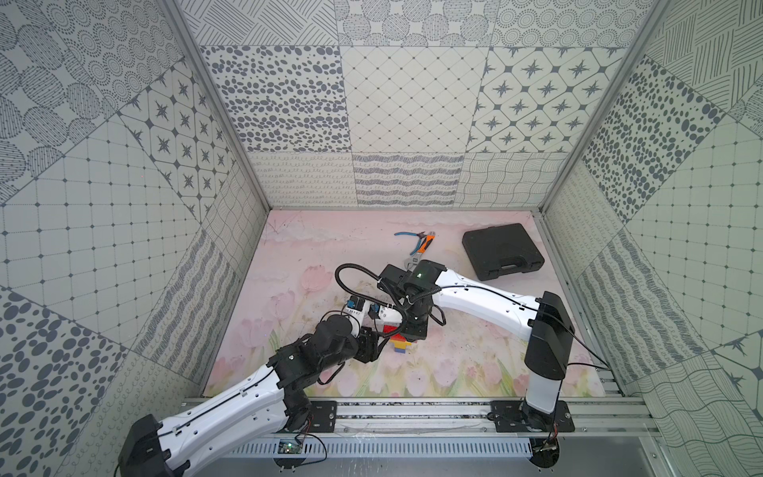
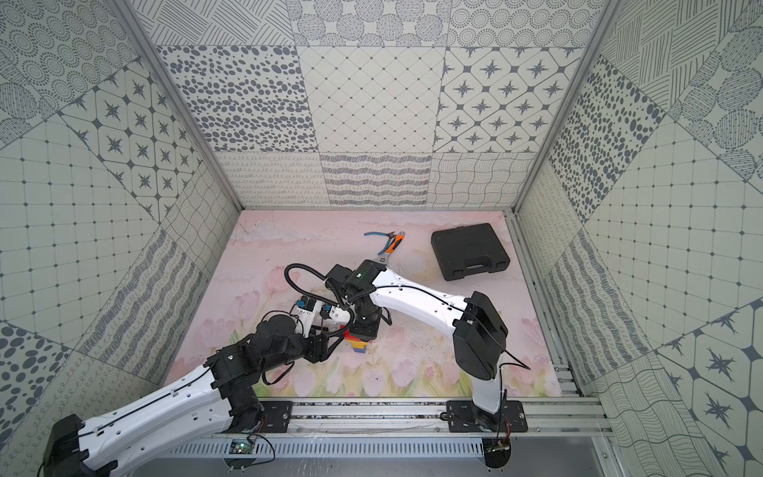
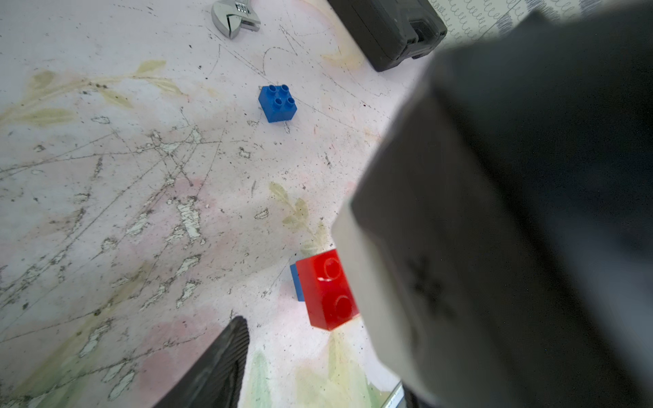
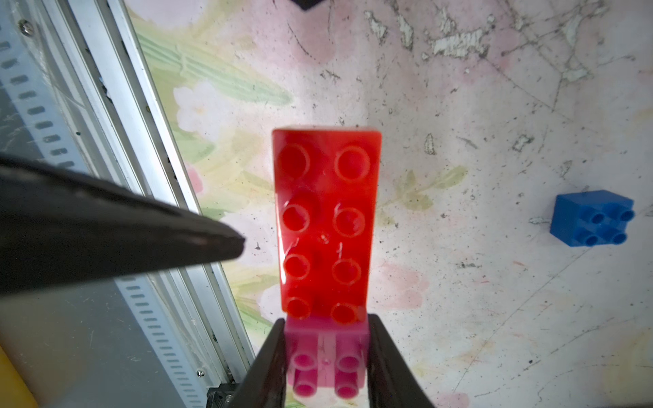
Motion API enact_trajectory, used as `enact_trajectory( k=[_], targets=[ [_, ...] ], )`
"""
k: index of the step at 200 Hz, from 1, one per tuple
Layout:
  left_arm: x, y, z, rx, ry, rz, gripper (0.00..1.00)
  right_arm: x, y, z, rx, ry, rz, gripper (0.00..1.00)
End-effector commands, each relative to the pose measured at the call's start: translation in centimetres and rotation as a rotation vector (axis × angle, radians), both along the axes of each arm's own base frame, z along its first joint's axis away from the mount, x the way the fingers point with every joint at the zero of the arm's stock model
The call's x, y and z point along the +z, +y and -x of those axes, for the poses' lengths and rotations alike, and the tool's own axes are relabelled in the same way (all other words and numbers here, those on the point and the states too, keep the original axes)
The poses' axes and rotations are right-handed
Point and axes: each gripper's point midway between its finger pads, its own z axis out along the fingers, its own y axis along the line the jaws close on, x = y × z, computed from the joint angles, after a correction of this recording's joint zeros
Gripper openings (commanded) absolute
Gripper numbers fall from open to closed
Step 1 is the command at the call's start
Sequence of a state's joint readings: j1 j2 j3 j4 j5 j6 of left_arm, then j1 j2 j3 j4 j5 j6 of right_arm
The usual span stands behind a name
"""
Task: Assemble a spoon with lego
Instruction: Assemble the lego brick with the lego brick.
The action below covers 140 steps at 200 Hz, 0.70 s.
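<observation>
Spoon [image 1: 399, 341], part-built, near the worktop [image 1: 475, 351] centre, slightly toward its front edge; right gripper [image 4: 327, 319] clamped on the pink brick [image 4: 325, 333] at one end, red oblong brick [image 4: 327, 219] projecting beyond; left gripper [image 1: 376, 339] spread wide, gripping nothing, one finger [image 3: 222, 360] just beside the red brick without touching; loose blue brick [image 4: 592, 217] lies apart, toward the wrench [image 3: 233, 19].

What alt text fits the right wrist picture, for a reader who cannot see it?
The right gripper is shut on a pink brick, with a long red brick extending beyond it over a flowered mat. A separate black finger points at the red brick without touching; a blue brick lies apart.
</observation>
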<state>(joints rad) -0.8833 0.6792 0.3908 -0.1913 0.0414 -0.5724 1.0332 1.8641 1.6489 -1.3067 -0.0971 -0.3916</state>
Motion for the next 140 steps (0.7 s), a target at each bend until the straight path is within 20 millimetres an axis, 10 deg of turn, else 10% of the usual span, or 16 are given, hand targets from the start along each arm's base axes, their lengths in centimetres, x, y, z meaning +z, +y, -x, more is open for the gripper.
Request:
enact_trajectory(
  k=[1,140],
  targets=[
    [0.5,-0.3,0.1,-0.015,-0.018,0.009,0.68,-1.1,0.2,0.6,0.003,0.026,0.014,0.17],
    [-0.6,-0.7,0.5,-0.035,0.001,0.001,0.6,-2.9,0.2,0.5,-0.009,0.048,0.057,0.17]
  ],
)
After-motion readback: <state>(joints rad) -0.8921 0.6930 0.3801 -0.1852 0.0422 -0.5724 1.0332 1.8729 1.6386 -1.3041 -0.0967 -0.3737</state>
